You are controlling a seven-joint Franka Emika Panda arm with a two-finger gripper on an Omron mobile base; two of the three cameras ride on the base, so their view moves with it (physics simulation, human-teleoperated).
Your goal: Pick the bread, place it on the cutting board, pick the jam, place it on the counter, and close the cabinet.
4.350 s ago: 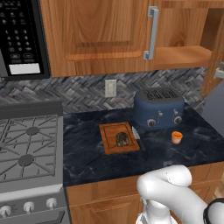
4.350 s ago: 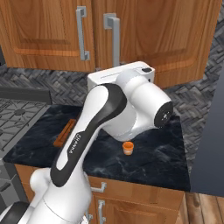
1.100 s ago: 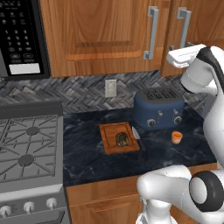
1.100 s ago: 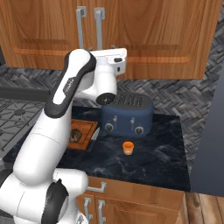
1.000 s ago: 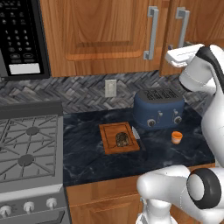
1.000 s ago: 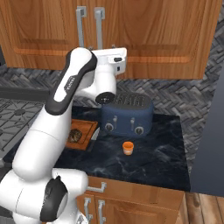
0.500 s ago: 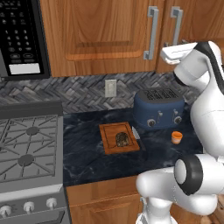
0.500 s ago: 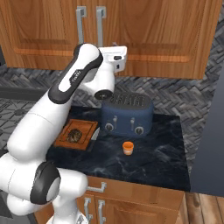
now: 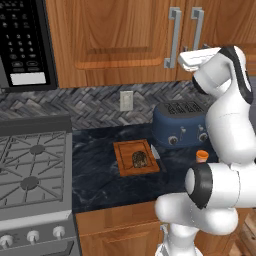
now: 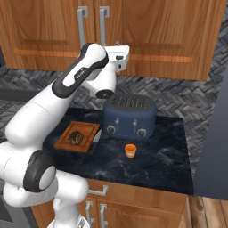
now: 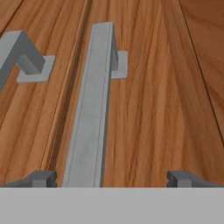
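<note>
Cabinet (image 9: 120, 40) doors shut, tops cropped.

The dark navy-black marbled stone table (image 9: 100, 170) runs along the wall. On it lies the flat reddish-brown wooden cutting board (image 9: 135, 157), and the small dark brown lump of bread (image 9: 139, 159) sits on the board. To the right of the board, further back by the wall, stands a blue rounded toaster (image 9: 180, 130). The tiny orange jam jar (image 10: 130, 150) stands on the table in front of the toaster, apart from the board. A grey gas stove (image 9: 30, 170) sits left of the table, with a black microwave (image 9: 22, 42) above it. The big wooden wall cabinet (image 10: 147, 31) hangs above the toaster, doors shut. The gripper (image 11: 111, 178) is up at a door, with one long silver bar handle (image 11: 89, 113) just inside its left tip.
</note>
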